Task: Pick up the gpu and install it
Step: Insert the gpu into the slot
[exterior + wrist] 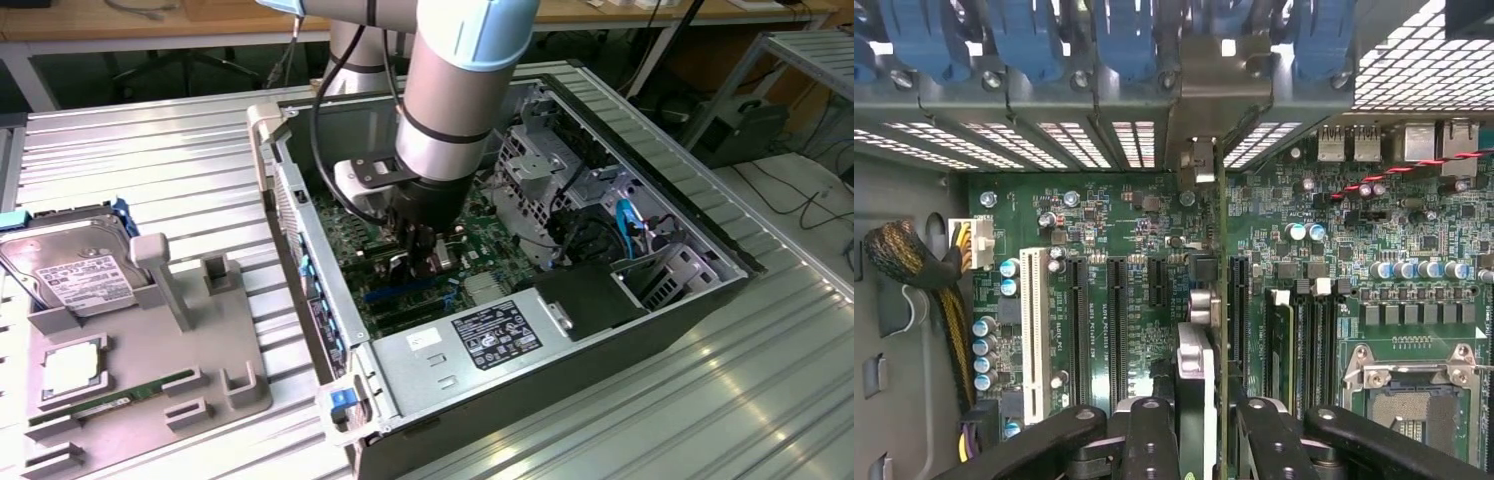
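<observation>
Jaws clamped on gpu, card edge-on over mobo slots, inside PC case.

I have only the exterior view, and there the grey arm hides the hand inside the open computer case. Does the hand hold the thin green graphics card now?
Observer: Yes. In the wrist view the hand grips the thin flat green graphics card, seen on edge, with a black finger on each side.
Operator: Which way is the card turned?
Observer: Its silvery metal bracket stands in line with the row of perforated metal slot covers.
Operator: Is it near a slot?
Observer: The card's edge runs close beside a long black slot on the green motherboard. Whether it is seated, I cannot tell.
</observation>
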Motion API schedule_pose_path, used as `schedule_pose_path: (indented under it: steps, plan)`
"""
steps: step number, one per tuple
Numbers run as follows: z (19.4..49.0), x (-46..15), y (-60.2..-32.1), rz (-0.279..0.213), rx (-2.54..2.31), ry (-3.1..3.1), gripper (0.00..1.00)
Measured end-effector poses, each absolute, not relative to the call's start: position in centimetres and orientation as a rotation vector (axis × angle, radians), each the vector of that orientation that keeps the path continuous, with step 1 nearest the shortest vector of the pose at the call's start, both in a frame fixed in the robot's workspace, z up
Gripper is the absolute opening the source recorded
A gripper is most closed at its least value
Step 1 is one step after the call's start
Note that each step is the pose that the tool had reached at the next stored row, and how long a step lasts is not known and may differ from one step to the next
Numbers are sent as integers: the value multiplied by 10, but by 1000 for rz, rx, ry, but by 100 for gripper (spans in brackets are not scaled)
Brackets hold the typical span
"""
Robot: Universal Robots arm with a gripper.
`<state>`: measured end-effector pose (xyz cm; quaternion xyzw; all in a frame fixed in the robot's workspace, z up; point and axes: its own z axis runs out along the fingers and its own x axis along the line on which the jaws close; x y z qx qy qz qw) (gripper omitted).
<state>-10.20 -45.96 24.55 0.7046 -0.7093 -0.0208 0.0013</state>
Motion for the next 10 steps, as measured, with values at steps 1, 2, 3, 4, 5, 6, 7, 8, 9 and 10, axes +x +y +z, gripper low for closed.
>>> schedule_pose_path:
  steps: [1, 2, 3, 4, 5, 6, 7, 8, 9, 10]
  plan:
    - [245, -102, -459, -66, 2212, -2227, 28]
    - [245, -102, -459, -66, 2212, -2226, 28]
    - [245, -102, -458, -66, 2212, -2226, 28]
    - [245, -102, -457, -66, 2212, -2226, 28]
    - [244, -102, -457, -66, 2212, -2226, 28]
    - [244, -103, -457, -66, 2212, -2226, 28]
    - [244, -104, -457, -66, 2212, -2226, 28]
    - [243, -104, -457, -66, 2211, -2226, 28]
    - [243, -104, -457, -67, 2211, -2226, 28]
    - [243, -104, -457, -66, 2211, -2226, 28]
